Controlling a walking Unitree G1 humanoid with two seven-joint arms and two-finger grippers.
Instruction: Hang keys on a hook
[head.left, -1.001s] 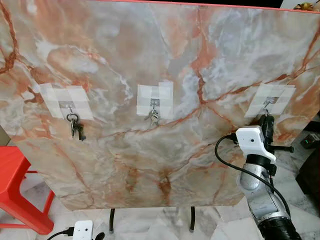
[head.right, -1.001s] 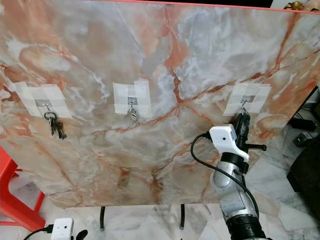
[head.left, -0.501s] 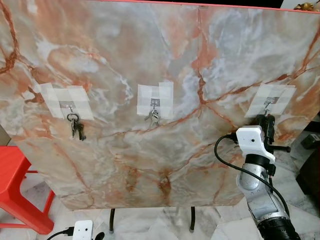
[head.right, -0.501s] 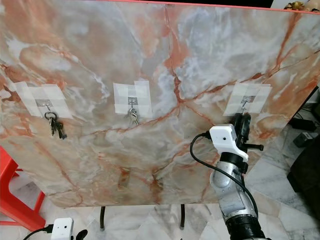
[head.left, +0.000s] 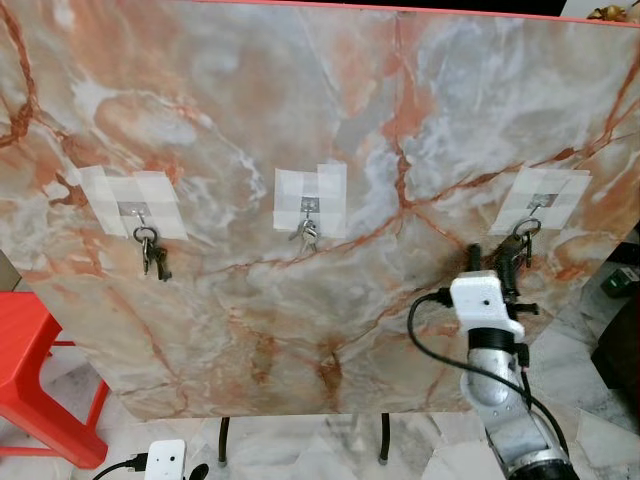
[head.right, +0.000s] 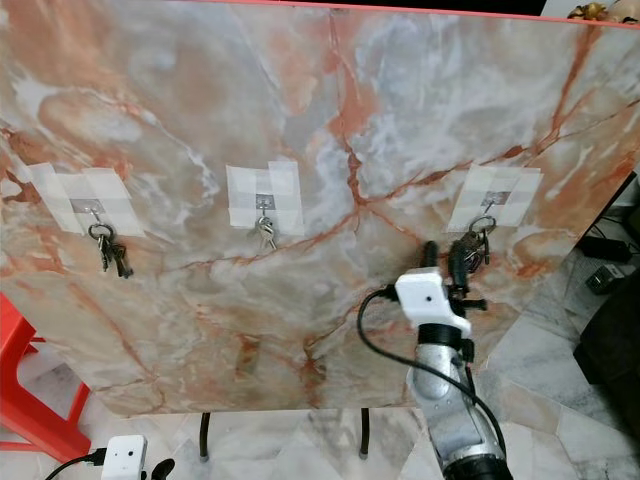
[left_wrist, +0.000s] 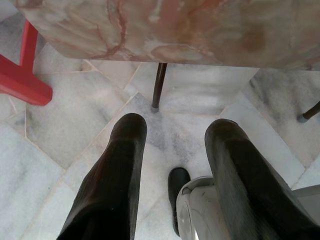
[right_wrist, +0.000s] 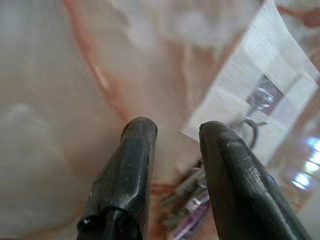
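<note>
A bunch of keys (head.left: 520, 243) hangs by its ring from the right hook (head.left: 537, 208), which is taped to the upright marble board (head.left: 330, 120). My right gripper (head.left: 490, 258) stands open just below and to the left of the bunch, holding nothing. In the right wrist view the keys (right_wrist: 187, 210) dangle beyond the two spread fingers (right_wrist: 137, 145), under the taped hook (right_wrist: 262, 95). My left gripper (left_wrist: 175, 127) hangs idle and open, pointing at the floor.
Two more taped hooks carry key bunches: one on the left (head.left: 150, 252), one in the middle (head.left: 308, 235). A red stool (head.left: 35, 380) stands at the lower left. The board's dark legs (head.left: 222, 440) rest on the tiled floor. A white device (head.left: 165, 460) lies below.
My right gripper has let go of the keys and drawn back down and to the left. The keys now hang free from the right hook.
</note>
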